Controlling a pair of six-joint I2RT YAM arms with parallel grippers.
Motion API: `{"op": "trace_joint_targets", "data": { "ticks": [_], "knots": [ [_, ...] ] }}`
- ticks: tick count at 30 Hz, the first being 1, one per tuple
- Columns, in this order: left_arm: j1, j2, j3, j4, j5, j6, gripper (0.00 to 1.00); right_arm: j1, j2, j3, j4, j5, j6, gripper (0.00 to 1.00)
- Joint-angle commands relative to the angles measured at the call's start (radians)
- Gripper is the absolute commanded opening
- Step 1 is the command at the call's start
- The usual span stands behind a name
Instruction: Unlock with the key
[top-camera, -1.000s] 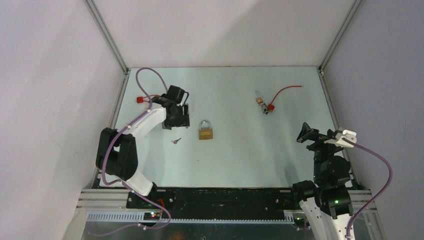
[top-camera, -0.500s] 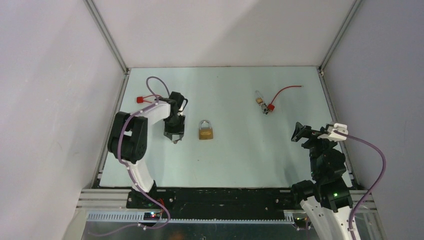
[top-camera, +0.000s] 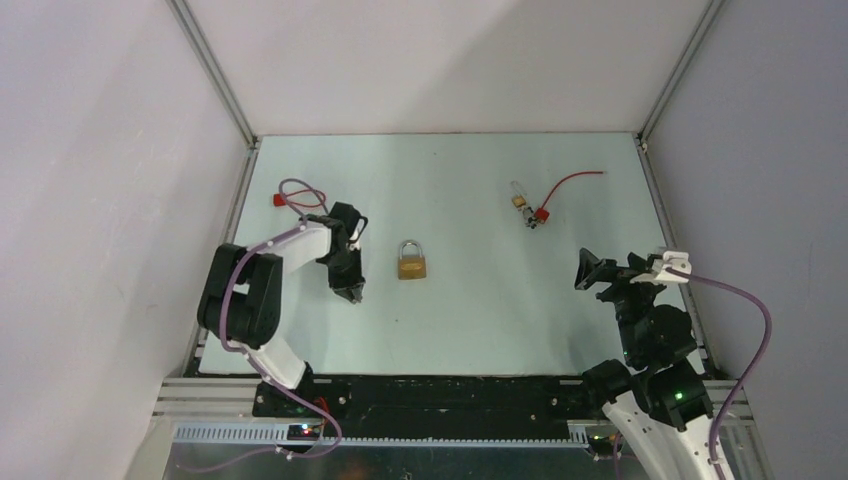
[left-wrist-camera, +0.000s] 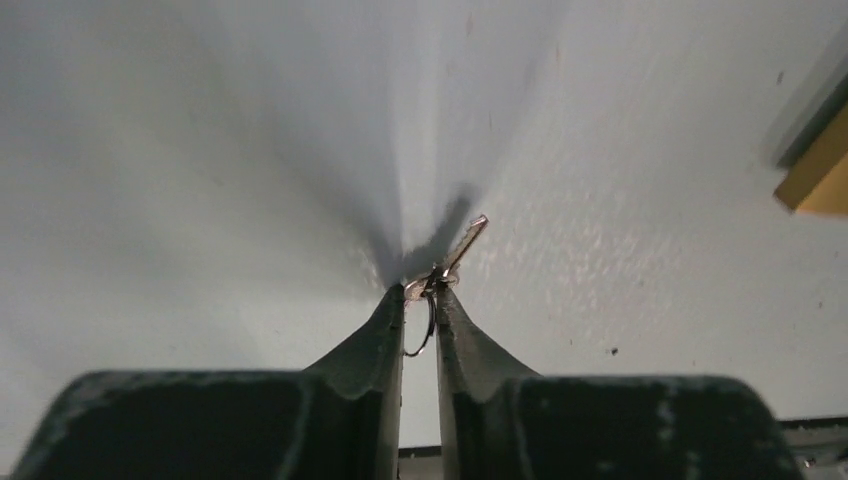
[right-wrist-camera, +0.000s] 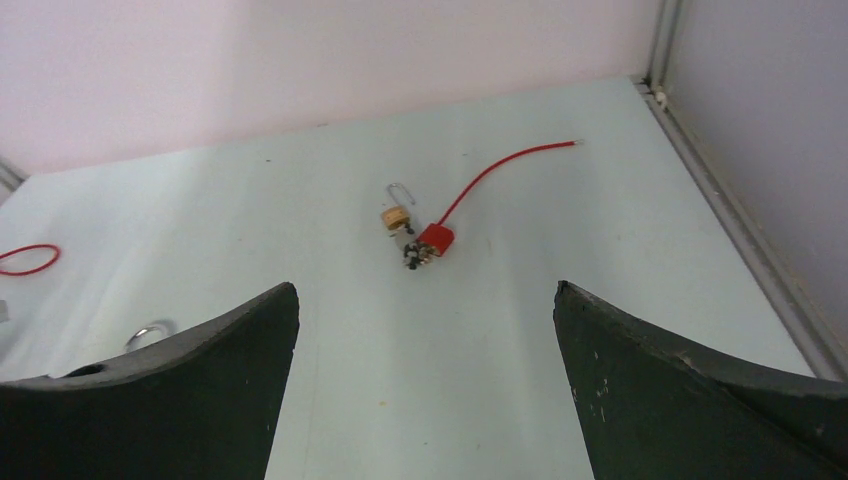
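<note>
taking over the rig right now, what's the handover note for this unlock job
Left end effector: closed on the key, pinching its head, blade pointing forward, low at the table.
Right end effector: open, empty, near the right edge.
Brass padlock: flat mid-table, right of the key, shackle looks closed.
Done: key gripped.
To do: carry key to padlock, insert, turn.

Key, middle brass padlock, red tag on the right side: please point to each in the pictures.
key (left-wrist-camera: 462, 245): left wrist view, on its blade.
middle brass padlock (top-camera: 411, 267): top external view, on its brass body.
red tag on the right side (right-wrist-camera: 434, 238): right wrist view, on its plastic block.
</note>
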Motion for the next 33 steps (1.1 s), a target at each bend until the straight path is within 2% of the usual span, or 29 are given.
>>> {"op": "trace_joint_targets", "data": {
  "ticks": [1,2,4,8,11,15,16,20,25,30,33],
  "knots": [
    [-0.04,-0.064,-0.095,0.008,0.089,-0.124,0.13,0.043,-0.001,0.054,0.009,-0.047,0.031,1.0],
    [-0.044,-0.089,-0.105,0.024,0.089,-0.138,0.04,0.045,0.006,0.07,0.001,-0.058,0.037,1.0],
    [-0.062,-0.128,-0.13,0.052,0.108,-0.177,0.01,0.048,0.041,0.096,-0.014,-0.104,0.063,1.0],
    [-0.132,-0.198,-0.156,0.105,0.147,-0.25,0.0,0.05,0.145,0.13,-0.027,-0.246,0.146,1.0],
    [-0.185,-0.257,-0.183,0.165,0.175,-0.33,0.0,0.055,0.277,0.131,-0.003,-0.396,0.245,0.96],
    [-0.211,-0.329,-0.259,0.292,0.251,-0.451,0.0,0.105,0.505,0.148,0.034,-0.521,0.418,0.91],
    [-0.214,-0.342,-0.273,0.338,0.255,-0.472,0.0,0.15,0.584,0.148,0.044,-0.534,0.44,0.89],
    [-0.226,-0.409,-0.35,0.466,0.283,-0.604,0.0,0.294,0.797,0.151,0.126,-0.514,0.601,0.87],
    [-0.241,-0.515,-0.409,0.557,0.285,-0.663,0.0,0.408,0.99,0.151,0.327,-0.499,0.741,0.83],
    [-0.244,-0.611,-0.448,0.596,0.3,-0.701,0.0,0.491,1.098,0.151,0.492,-0.446,0.838,0.77],
    [-0.242,-0.654,-0.462,0.612,0.307,-0.726,0.0,0.532,1.157,0.151,0.598,-0.419,0.864,0.68]
  ]
}}
